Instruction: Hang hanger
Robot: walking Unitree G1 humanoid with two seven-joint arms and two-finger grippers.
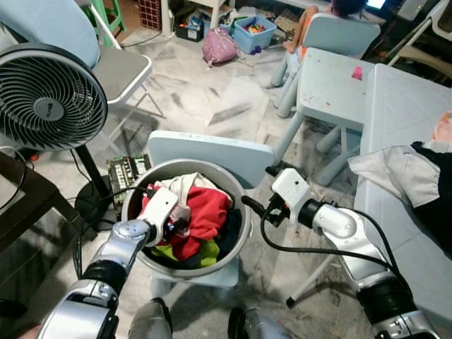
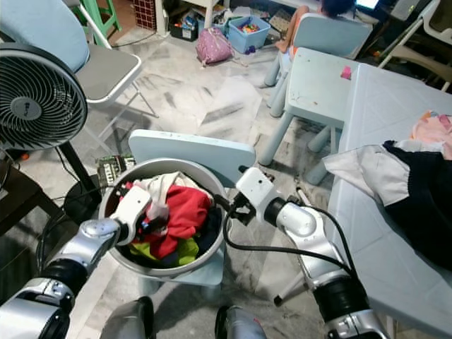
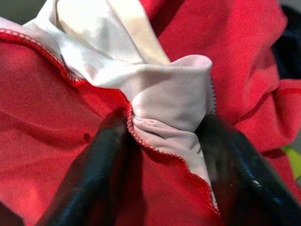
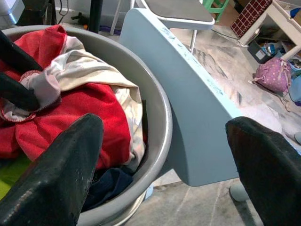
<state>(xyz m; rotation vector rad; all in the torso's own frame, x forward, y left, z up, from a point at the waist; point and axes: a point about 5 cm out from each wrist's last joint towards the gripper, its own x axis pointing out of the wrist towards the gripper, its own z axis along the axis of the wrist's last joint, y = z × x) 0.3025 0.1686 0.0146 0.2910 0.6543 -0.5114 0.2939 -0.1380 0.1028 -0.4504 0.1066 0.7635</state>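
My left pincer is down in the grey basin of laundry on the pale blue chair, clamped on a fold of the red-and-white garment. My right pincer hovers spread wide over the basin's rim beside the chair back. The hanger may be buried under the clothes; I cannot make it out.

Both arms are silver metal with black joint bands, each ending in a white boxy wrist housing. A black cable loops along the right arm.
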